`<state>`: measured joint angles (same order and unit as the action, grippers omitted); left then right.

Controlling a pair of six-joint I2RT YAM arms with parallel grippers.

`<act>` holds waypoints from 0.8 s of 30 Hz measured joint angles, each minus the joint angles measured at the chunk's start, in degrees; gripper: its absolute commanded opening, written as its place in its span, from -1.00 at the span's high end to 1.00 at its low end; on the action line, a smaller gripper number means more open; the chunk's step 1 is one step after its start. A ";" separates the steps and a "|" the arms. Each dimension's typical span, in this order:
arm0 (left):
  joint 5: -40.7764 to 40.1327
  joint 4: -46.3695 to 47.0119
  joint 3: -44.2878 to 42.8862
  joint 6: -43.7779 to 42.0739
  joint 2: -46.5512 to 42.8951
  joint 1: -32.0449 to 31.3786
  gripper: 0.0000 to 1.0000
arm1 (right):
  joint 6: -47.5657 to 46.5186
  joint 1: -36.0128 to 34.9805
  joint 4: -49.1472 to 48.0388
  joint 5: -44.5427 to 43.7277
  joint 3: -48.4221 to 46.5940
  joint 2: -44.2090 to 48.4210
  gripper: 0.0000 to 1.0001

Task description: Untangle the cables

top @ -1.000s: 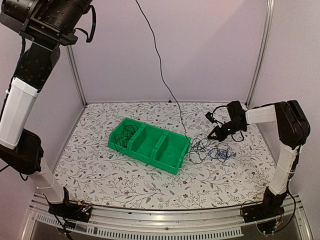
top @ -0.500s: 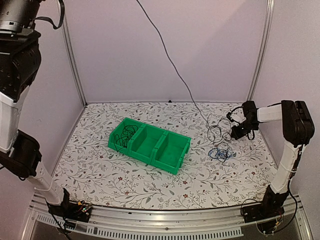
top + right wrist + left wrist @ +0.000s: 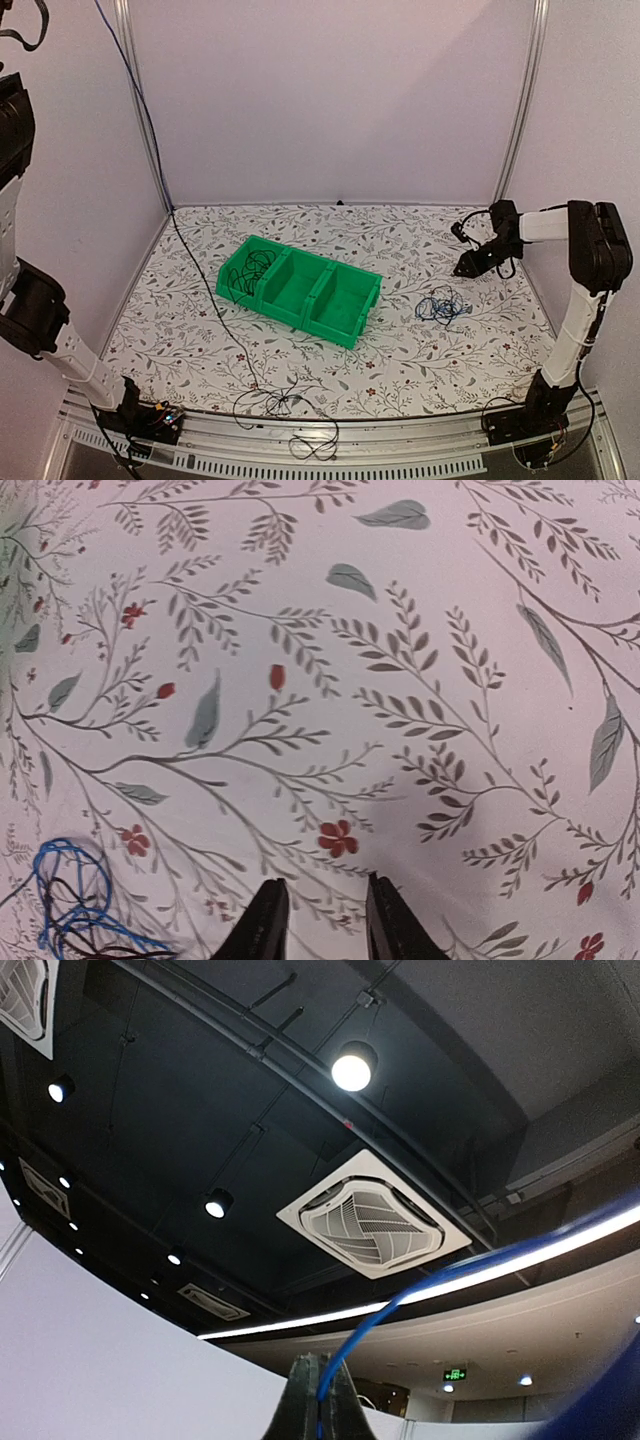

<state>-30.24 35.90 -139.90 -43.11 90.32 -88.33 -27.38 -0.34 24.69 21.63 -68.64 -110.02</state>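
Top external view puts us partway: our left gripper point(image 3: 318, 1407) pinches a long cable point(image 3: 205, 290) strung clear across the table point(image 3: 420, 370), our right gripper point(image 3: 318, 920) gapes empty, and a blue-black tangle point(image 3: 440, 306) awaits nearby.

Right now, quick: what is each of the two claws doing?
Left gripper: shut on a thin blue cable.
Right gripper: open, holding nothing.
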 measured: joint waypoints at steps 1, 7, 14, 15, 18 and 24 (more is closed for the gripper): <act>-0.85 0.15 0.70 -0.59 -0.02 0.00 1.00 | -1.40 -1.22 0.74 2.23 1.31 2.05 0.09; -6.78 1.31 12.31 -2.99 -1.09 1.01 1.00 | -12.55 -19.23 5.88 13.79 6.73 20.37 -0.20; -11.37 -3.04 20.13 0.37 2.14 3.91 1.00 | -16.68 -33.40 8.63 22.77 9.35 28.85 -0.35; -11.28 -3.87 18.86 0.87 3.19 4.13 1.00 | -16.15 -34.05 8.55 23.74 9.29 28.85 -0.37; -9.03 -8.59 7.04 1.95 9.92 4.55 1.00 | -14.23 -35.87 8.28 25.70 8.48 28.85 -0.37; -1.38 -10.58 -6.71 3.41 16.06 5.29 1.00 | -10.10 -38.14 4.83 27.82 4.31 28.85 -0.38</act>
<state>-31.62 25.32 -146.61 -39.70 106.39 -83.05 -37.47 -38.48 29.52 49.45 -64.34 -81.17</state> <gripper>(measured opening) 0.017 0.687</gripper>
